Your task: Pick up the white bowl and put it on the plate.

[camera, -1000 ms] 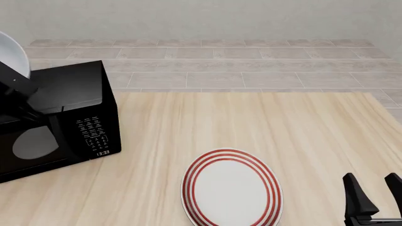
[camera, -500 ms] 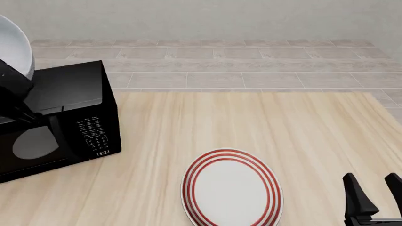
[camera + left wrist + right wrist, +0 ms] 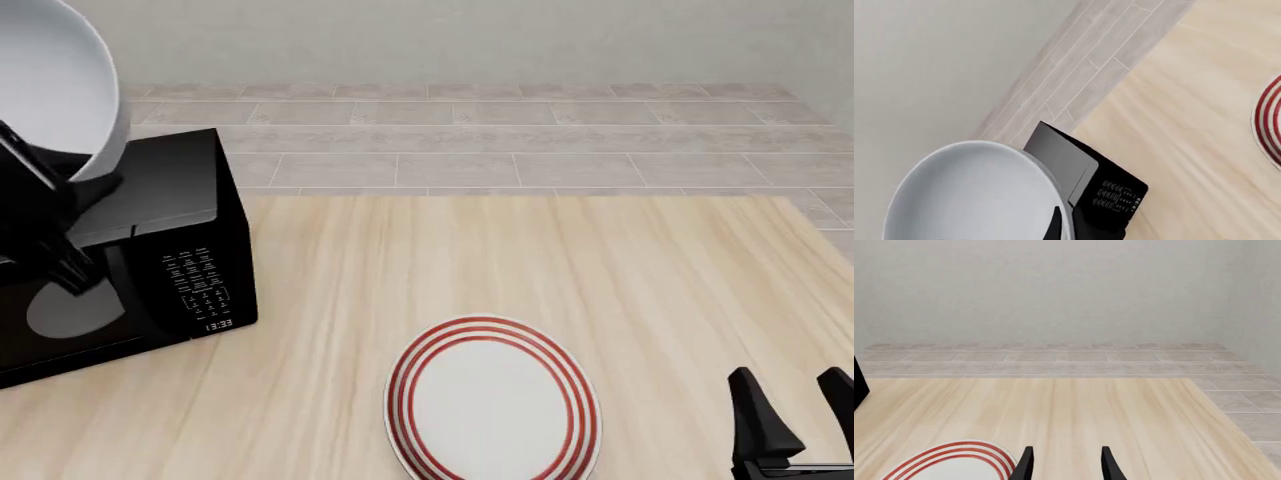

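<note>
The white bowl (image 3: 54, 85) hangs tilted above the microwave (image 3: 147, 250) at the table's (image 3: 534, 260) left, its opening facing down-left, rim pinched by the left gripper (image 3: 1057, 225). The plate (image 3: 491, 400) lies flat at the near edge. The right gripper (image 3: 787, 405) idles beside it, jaws spread.

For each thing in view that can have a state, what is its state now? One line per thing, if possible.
white bowl: lifted, tilted, held above the microwave
plate: flat on the table, nothing on it
microwave: door closed, clock display lit
left gripper: shut on the white bowl's rim
right gripper: open, holding nothing
</note>
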